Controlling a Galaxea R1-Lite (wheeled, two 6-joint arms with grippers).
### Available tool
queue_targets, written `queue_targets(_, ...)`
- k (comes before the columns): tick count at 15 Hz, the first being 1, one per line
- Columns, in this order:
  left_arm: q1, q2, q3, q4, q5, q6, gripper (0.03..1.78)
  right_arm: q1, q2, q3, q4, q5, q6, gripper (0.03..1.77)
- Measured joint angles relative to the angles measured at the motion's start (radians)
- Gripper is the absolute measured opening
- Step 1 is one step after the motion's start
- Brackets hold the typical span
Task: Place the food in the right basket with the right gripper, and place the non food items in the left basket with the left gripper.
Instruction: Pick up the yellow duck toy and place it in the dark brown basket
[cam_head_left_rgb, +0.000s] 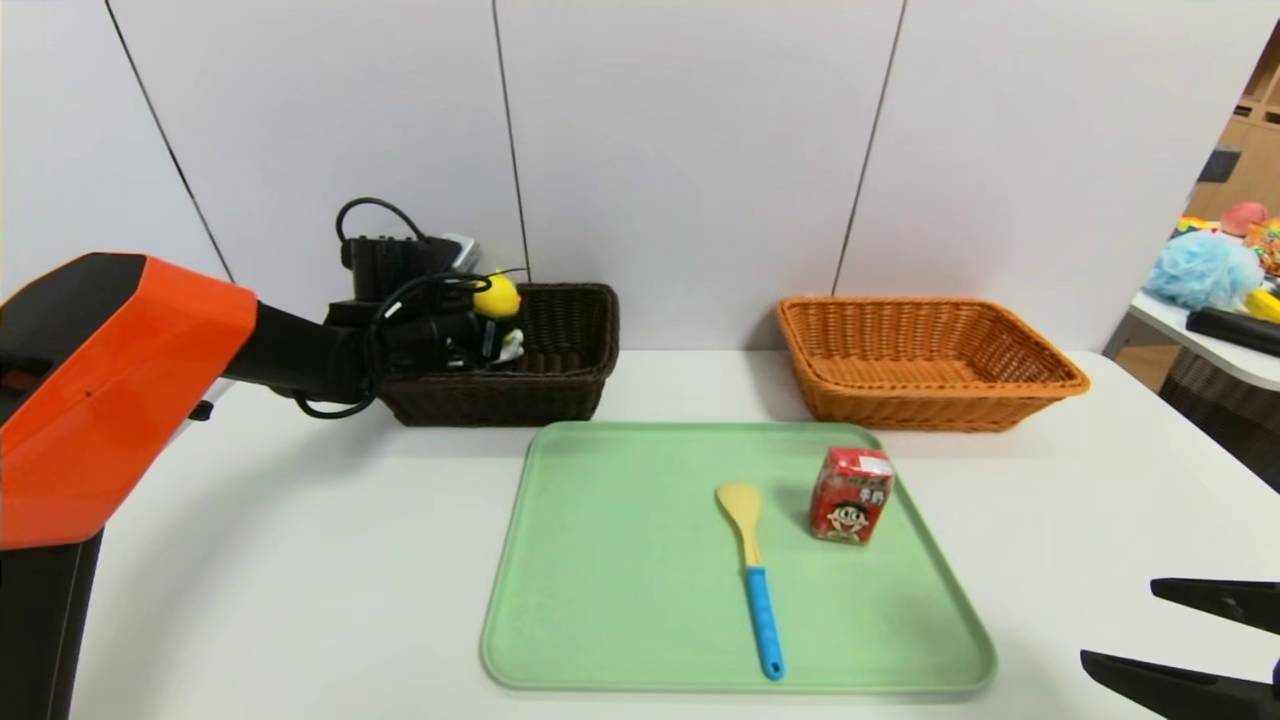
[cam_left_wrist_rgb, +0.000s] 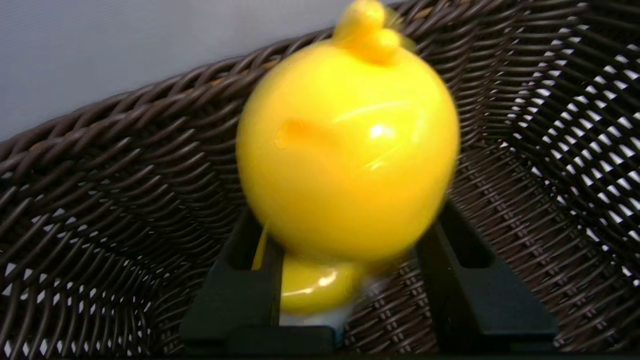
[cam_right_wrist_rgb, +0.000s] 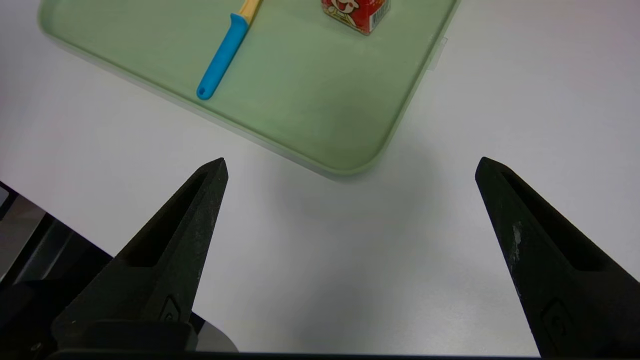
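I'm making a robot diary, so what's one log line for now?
left gripper: at dark basket, yellow toy | right gripper: open, idle

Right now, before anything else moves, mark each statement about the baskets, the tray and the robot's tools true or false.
1. The spatula lies on the green tray. True.
2. The red drink carton is inside the orange basket. False: the carton stands on the tray, in front of the orange basket.
3. The left tool is at the dark basket with a yellow toy. True.
4. The right tool is closed around the spatula. False: the right tool is open, off the tray's near right corner, holding nothing.
5. The spatula's handle is blue. True.
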Motion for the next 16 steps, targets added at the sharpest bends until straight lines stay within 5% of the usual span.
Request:
queue_targets(1, 0.000, -0.003, 0.000, 0.005, -0.001, 0.000, 0.35, 0.000, 0.000, 0.000, -0.001, 0.000, 0.000, 1.71)
queue_targets(14, -0.003, -0.178, 0.093, 0.109, -0.010, 0.002, 0.36, 0.007, -0.009, -0.002, -0.003, 0.005, 0.000, 1.71)
queue_targets(16, -0.002, -0.184, 0.093, 0.114, -0.010, 0.004, 0.59, 0.011, -0.018, 0.000, 0.005, 0.004, 0.000, 1.71)
